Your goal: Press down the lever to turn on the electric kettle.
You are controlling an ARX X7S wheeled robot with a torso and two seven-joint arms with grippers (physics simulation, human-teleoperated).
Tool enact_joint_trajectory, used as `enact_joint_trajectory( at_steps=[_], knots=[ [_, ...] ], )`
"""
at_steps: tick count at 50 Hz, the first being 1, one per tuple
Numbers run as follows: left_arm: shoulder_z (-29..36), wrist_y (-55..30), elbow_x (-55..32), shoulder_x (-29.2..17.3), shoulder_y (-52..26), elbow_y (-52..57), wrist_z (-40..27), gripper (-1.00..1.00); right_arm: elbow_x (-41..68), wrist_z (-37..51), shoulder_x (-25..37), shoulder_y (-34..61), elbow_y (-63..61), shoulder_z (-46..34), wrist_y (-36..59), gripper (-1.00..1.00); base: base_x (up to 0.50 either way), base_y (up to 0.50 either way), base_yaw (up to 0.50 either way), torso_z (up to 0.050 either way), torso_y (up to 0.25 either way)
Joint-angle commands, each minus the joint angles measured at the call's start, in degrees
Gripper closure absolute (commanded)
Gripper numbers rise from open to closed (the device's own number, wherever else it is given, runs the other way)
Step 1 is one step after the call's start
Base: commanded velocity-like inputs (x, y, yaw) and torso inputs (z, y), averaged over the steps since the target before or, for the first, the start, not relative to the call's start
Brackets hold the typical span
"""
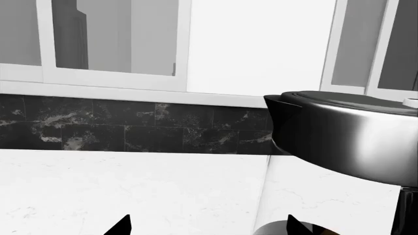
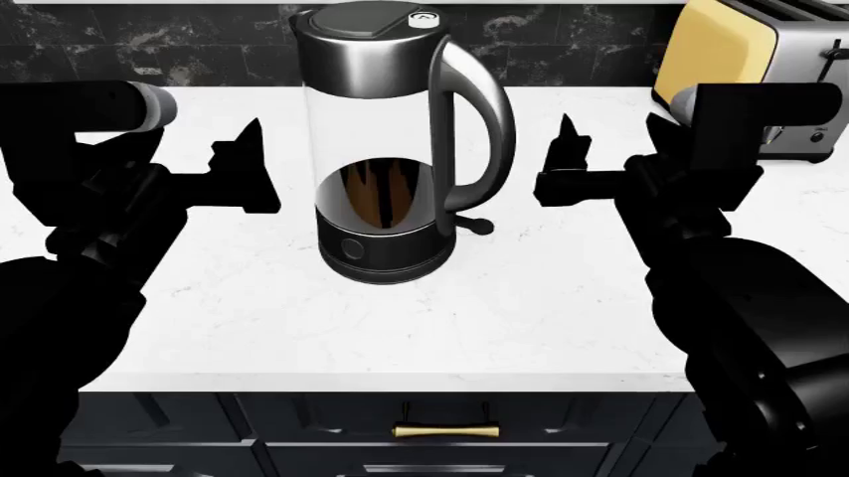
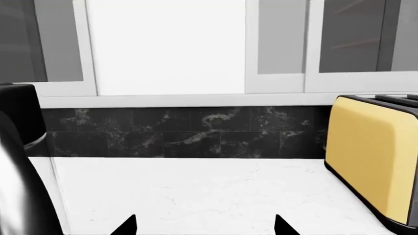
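Observation:
The electric kettle (image 2: 378, 149) stands on the white counter, a clear glass cylinder with a steel lid, a curved steel handle (image 2: 480, 109) and a dark base. The lever (image 2: 476, 226) is a small dark tab at the handle's foot, pointing right. My left gripper (image 2: 246, 159) hovers left of the kettle, open and empty. My right gripper (image 2: 568, 159) hovers right of the handle, above the lever's level, open and empty. The left wrist view shows the kettle's lid (image 1: 353, 132) beside the open left gripper (image 1: 209, 226). The right wrist view shows the open right gripper (image 3: 204, 226) over bare counter.
A yellow and silver toaster (image 2: 757, 60) stands at the back right and also shows in the right wrist view (image 3: 369, 161). A dark marble backsplash (image 2: 159, 40) runs behind the counter. The counter's front edge (image 2: 398, 383) lies over dark drawers.

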Motion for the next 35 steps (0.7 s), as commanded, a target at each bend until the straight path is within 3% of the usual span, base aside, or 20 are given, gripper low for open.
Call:
enact_joint_trajectory(
  at_steps=[1, 22, 35],
  knots=[
    [-0.02, 0.19, -0.42, -0.03, 0.03, -0.17, -0.31, -1.00, 0.30, 0.70, 0.17, 0.09, -0.22, 0.08, 0.62, 1.00, 0.00, 0.00, 0.00, 0.000, 0.000],
    [-0.79, -0.19, -1.64, 0.01, 0.14, 0.03, -1.03, -1.00, 1.92, 0.85, 0.64, -0.05, -2.03, 0.37, 1.71, 1.00, 0.00, 0.00, 0.00, 0.000, 0.000],
    [-1.08, -0.37, -2.31, 0.00, 0.10, -0.05, -1.49, -1.00, 6.54, -0.12, 1.27, -1.15, -6.85, 0.46, 8.13, 1.00, 0.00, 0.00, 0.00, 0.000, 0.000]
  ],
)
